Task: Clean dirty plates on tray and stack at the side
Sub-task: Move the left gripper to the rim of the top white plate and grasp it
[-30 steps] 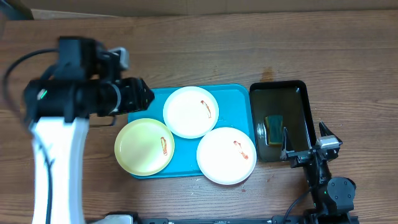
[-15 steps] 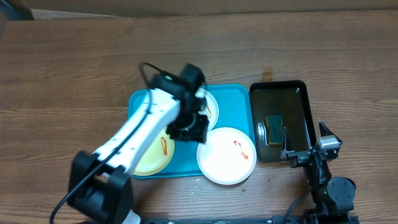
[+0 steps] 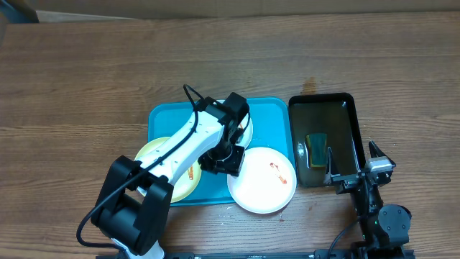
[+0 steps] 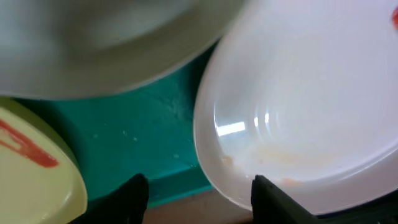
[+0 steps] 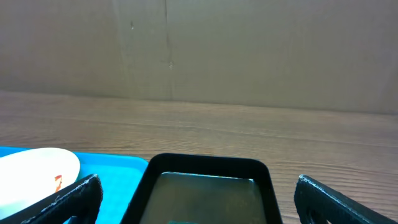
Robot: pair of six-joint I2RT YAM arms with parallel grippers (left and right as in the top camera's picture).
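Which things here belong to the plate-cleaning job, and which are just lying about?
Belong to the job:
- blue tray
- yellow-green plate
- far white plate
- near white plate
- sponge, probably the cleaning tool

Just lying about:
- black tray, which only holds the sponge
- dark stain on the table

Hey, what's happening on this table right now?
The left pincer hangs open over the turquoise plastic tray, low beside the rim of the nearer round white plate, holding nothing. That plate, the far white plate and the pale yellow-green plate all lie on the tray, unstacked. The right pincer sits open by the black tray.
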